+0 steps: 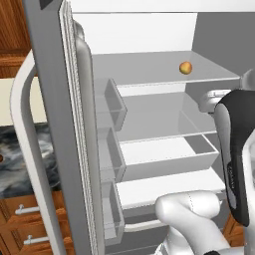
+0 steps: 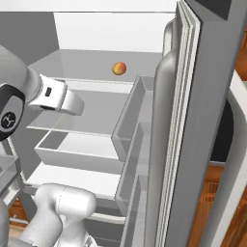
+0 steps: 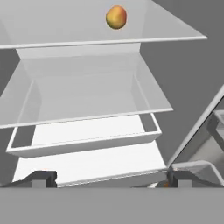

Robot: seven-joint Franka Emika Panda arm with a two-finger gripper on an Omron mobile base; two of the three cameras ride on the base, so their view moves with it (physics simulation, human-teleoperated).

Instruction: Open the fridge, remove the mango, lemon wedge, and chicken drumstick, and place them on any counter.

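The fridge [image 1: 50,124] stands with both doors swung wide, its white interior facing me. On the upper glass shelf sits the mango [image 1: 185,67], a small orange-yellow fruit, toward the right in the left base view and near the middle [image 2: 119,68] in the right base view. In the hand view the mango [image 3: 116,17] is at the top, well beyond my gripper [image 3: 111,179], which is open with nothing between its fingertips [image 3: 43,177]. The lemon wedge and chicken drumstick are out of view. A stretch of black marbled counter [image 1: 15,154] shows left of the fridge door.
The open left door carries stacked grey bins [image 1: 112,104]; the right door [image 2: 207,120] stands close on the other side. A shallow white tray [image 1: 169,159] sits below the middle shelf. Wooden cabinets with white handles [image 1: 25,224] are under the counter.
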